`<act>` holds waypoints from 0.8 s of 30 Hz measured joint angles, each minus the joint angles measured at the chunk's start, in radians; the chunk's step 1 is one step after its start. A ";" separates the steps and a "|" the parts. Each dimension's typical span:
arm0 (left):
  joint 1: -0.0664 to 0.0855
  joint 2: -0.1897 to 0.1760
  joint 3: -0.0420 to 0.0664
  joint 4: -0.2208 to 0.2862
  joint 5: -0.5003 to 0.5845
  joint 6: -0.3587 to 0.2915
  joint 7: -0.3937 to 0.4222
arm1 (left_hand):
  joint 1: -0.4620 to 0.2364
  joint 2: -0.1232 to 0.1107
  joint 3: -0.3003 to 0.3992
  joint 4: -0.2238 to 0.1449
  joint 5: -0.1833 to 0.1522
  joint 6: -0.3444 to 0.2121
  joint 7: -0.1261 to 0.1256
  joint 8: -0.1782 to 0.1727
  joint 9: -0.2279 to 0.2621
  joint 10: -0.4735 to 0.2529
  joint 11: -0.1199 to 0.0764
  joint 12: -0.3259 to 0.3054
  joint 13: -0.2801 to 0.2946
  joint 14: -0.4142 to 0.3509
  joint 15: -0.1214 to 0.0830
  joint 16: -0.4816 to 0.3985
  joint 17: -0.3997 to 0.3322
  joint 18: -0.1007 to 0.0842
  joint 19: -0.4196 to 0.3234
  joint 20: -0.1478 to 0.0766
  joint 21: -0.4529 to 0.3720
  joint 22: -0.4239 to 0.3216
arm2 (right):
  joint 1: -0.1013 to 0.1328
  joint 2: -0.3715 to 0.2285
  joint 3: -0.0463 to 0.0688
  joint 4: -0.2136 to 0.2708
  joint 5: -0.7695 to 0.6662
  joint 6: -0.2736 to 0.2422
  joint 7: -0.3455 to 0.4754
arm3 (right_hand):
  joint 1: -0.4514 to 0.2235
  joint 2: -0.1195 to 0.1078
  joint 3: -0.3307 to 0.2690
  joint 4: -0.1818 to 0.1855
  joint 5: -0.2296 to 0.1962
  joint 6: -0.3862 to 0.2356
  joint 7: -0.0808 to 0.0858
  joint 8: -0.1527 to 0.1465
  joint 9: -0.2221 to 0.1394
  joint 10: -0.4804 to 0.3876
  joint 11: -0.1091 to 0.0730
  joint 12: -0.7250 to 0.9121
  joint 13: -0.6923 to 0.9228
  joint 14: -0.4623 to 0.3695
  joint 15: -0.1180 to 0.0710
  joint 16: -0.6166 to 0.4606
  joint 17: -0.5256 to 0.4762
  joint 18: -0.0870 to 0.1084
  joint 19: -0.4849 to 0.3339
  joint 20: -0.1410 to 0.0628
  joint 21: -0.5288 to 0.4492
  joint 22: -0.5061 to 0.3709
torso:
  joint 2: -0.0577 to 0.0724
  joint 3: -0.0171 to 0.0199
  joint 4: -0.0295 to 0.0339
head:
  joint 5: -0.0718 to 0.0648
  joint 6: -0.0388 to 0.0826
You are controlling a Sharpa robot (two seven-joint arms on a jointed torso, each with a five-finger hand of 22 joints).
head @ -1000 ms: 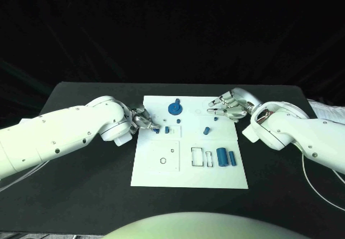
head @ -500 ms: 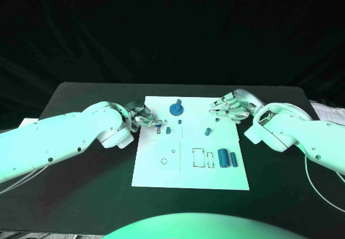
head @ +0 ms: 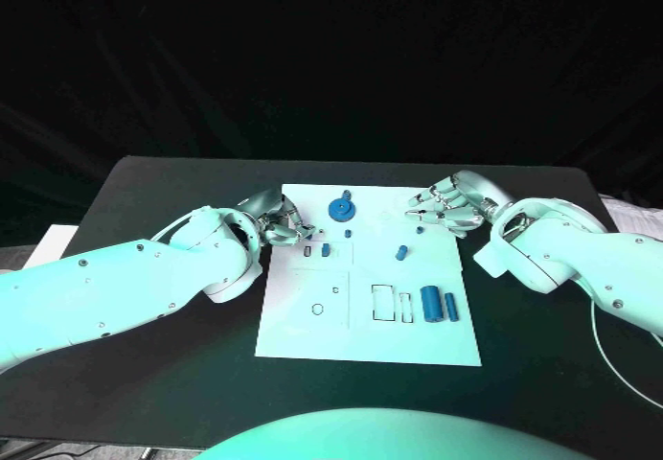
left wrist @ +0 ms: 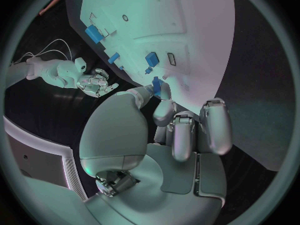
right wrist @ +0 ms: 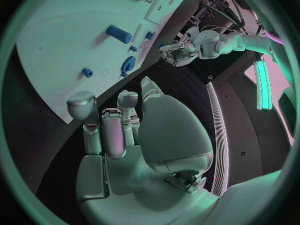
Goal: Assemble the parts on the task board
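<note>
- Lifting from the board's left edge, the left hand [head: 281, 224] has moved toward the far end of the task board [head: 371, 335] over the last second, in the head view; the right hand [head: 443, 209] hovers by the far right corner, holding nothing.
- From the left wrist, fingers [left wrist: 164, 110] pinch a small blue part [left wrist: 156, 88] above the board: picked, not yet seated.
- From the right wrist, fingers [right wrist: 107, 130] hang loosely curled and apart over the black surface [right wrist: 37, 150].
</note>
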 measured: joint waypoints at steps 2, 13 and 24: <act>-0.007 0.003 -0.001 0.000 -0.025 -0.008 -0.010 | -0.003 -0.003 0.000 0.000 -0.001 -0.001 0.001 0.003 0.001 0.000 0.000 0.006 0.002 0.000 0.000 0.000 0.000 0.000 0.000 0.000 0.000 0.000 | 0.000 0.000 0.000 0.000 0.000 0.000 0.000 | 0.000 0.000 0.000 0.000 0.000 0.000 0.000 0.000 0.000 0.000 0.000 0.000 0.000 0.000 0.000 0.000 0.000 0.000 0.000 0.000 0.000 0.000 | 0.000 -0.0002 -0.0001 | 0.001 0.001; -0.029 0.024 -0.002 -0.030 -0.085 -0.009 -0.055 | -0.013 -0.013 0.018 -0.001 -0.041 -0.002 -0.010 0.025 0.000 0.009 -0.009 0.024 0.018 0.000 0.000 0.000 0.000 0.000 0.000 0.000 0.000 0.000 | 0.000 0.000 0.000 0.002 0.000 -0.001 0.002 | 0.000 0.000 -0.003 0.003 0.000 0.000 0.000 0.000 0.000 0.000 0.000 0.000 0.000 0.000 0.000 0.000 0.000 0.000 0.000 0.000 0.000 0.000 | 0.001 -0.0021 -0.0015 | 0.002 -0.001; -0.031 0.033 -0.002 -0.052 -0.086 0.041 -0.078 | -0.017 -0.017 0.022 -0.006 -0.043 -0.002 -0.010 0.030 -0.001 0.009 -0.009 0.028 0.023 0.000 0.000 0.000 0.001 0.000 0.000 0.000 0.000 0.000 | 0.000 0.001 0.000 0.003 0.001 -0.001 0.003 | 0.000 0.000 -0.004 0.004 0.000 0.000 0.000 0.000 0.000 0.000 0.000 0.000 0.000 0.000 0.000 0.000 0.000 0.000 0.000 0.000 0.000 0.000 | 0.002 -0.0030 -0.0010 | -0.003 -0.005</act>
